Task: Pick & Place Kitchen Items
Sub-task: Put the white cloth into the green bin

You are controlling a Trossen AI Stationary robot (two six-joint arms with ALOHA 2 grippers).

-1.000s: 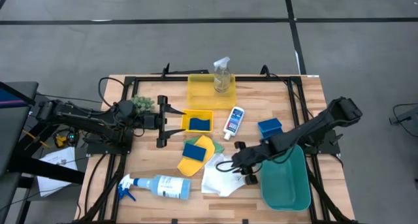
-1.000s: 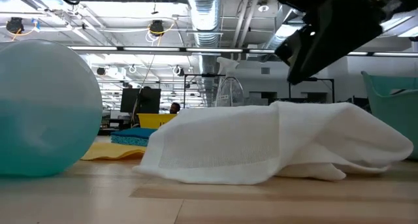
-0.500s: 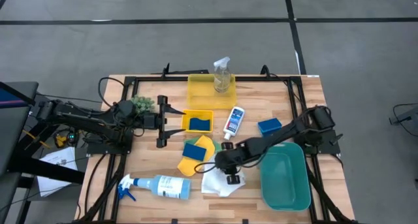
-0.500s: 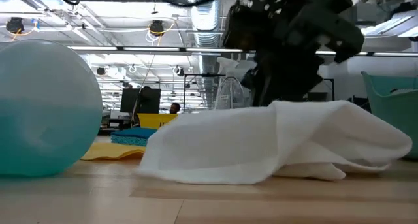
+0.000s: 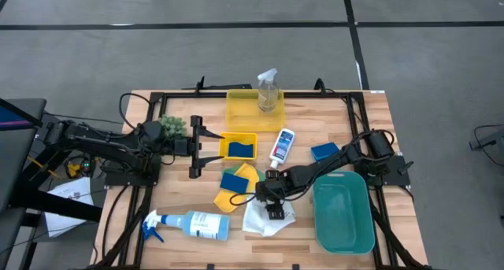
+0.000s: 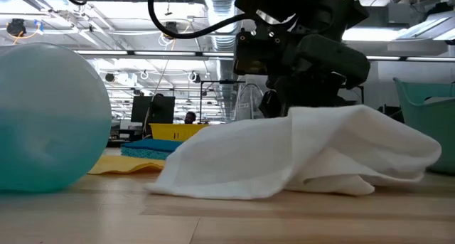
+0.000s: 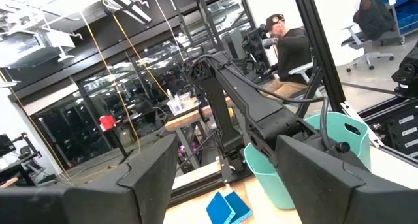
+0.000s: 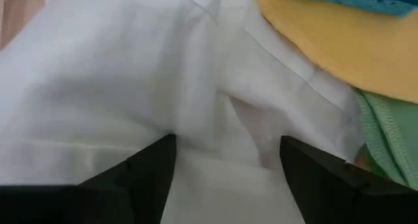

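A crumpled white cloth lies near the table's front. My right gripper is open and tipped steeply down over the cloth's far part. Beside it a yellow cloth carries a blue sponge and partly covers a green cloth. A blue-white spray bottle lies on its side at the front left. A small white bottle lies mid-table. My left gripper hangs open above the table's left side. My right gripper comes at the white cloth from above, slanting down from the table's right. Its two open fingers stand on either side of a raised fold in the cloth's far part. The cloth lies slack on the table. The fingertips themselves are hidden.
A teal bin stands right of the cloth. At the back a yellow tray holds a clear spray bottle. A smaller yellow tray holds a blue sponge. More blue sponges lie at the right, and a small plant at the left.
My right gripper has gone toward the table's left and down onto the white cloth, tipping more steeply downward. The cloth's raised top has shifted a little while its spread edges stayed on the table.
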